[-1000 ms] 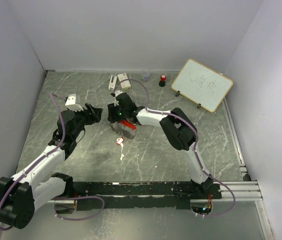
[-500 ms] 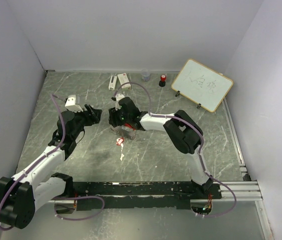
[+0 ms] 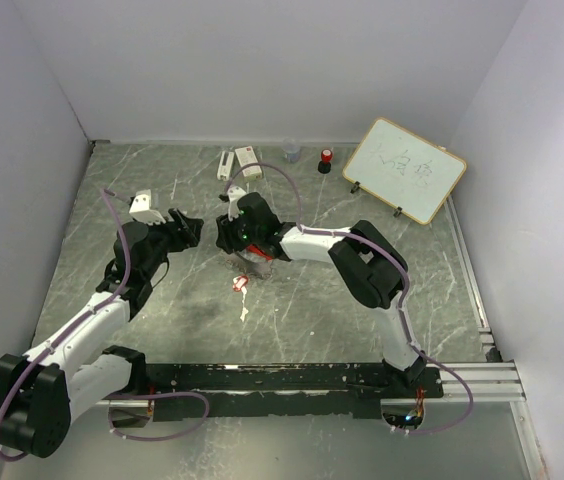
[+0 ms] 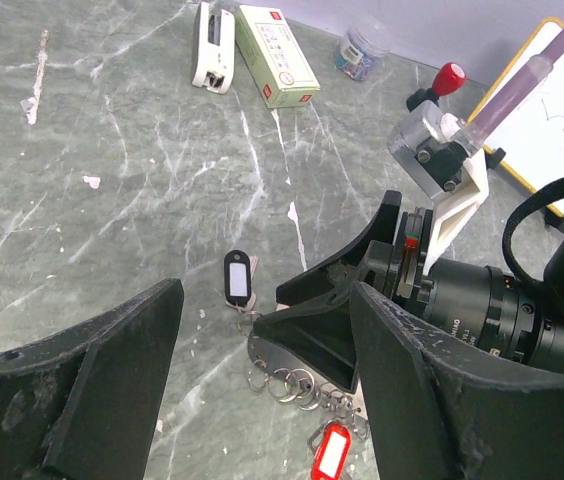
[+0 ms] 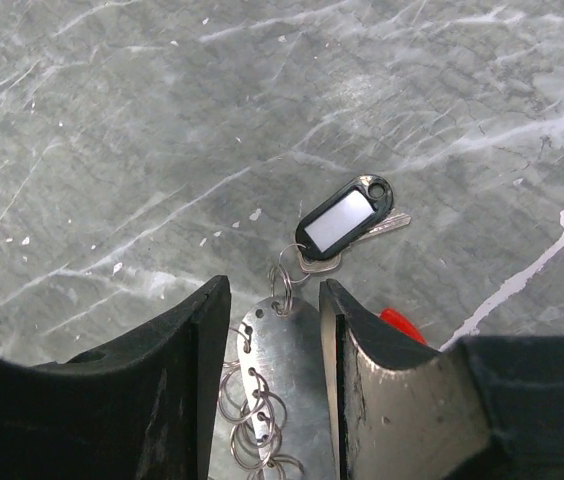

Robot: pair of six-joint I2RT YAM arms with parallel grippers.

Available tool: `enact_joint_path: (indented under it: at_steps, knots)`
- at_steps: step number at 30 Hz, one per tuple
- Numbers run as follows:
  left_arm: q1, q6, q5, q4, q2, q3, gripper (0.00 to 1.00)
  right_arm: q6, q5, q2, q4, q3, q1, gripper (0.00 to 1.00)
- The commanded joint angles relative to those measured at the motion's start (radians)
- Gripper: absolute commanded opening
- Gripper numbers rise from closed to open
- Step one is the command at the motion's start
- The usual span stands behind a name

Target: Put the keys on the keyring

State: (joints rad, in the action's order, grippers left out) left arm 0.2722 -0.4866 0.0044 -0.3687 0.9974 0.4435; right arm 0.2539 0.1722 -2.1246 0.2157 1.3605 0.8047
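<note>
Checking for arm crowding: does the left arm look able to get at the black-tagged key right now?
Probably yes. The left tool stands open, facing the black-tagged key across bare table. The right tool straddles the silver ring plate right beside it, so that side looks tight.

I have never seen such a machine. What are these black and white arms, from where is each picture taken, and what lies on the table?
These are two robot arms, each ending in a two-finger gripper. One picture looks down from above; the other two come from wrist cameras, so the black shapes at the bottom are fingers. The left gripper is open and empty. The right gripper straddles the keyring, a metal plate with small rings; whether it pinches it is unclear. Nearby lie a black-tagged key and a red-tagged key; farther back, a stapler, a box and a whiteboard.
</note>
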Motion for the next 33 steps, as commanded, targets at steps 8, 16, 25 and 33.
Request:
enact_joint_path:
  at_steps: [8, 16, 25, 33]
  knots:
    - [-0.016, 0.009, 0.021, -0.013, -0.003, -0.010, 0.78, -0.019, 0.033, -0.023, -0.009, 0.022, -0.001, 0.41]
    - [-0.018, 0.010, 0.025, -0.015, -0.002, -0.011, 0.78, -0.021, 0.040, -0.046, -0.014, 0.031, -0.002, 0.40]
    - [-0.019, 0.010, 0.025, -0.018, 0.005, -0.011, 0.78, -0.022, 0.041, -0.055, -0.014, 0.034, -0.001, 0.38]
    - [-0.021, 0.010, 0.027, -0.023, 0.014, -0.011, 0.78, -0.018, 0.019, -0.040, -0.025, 0.018, -0.004, 0.42]
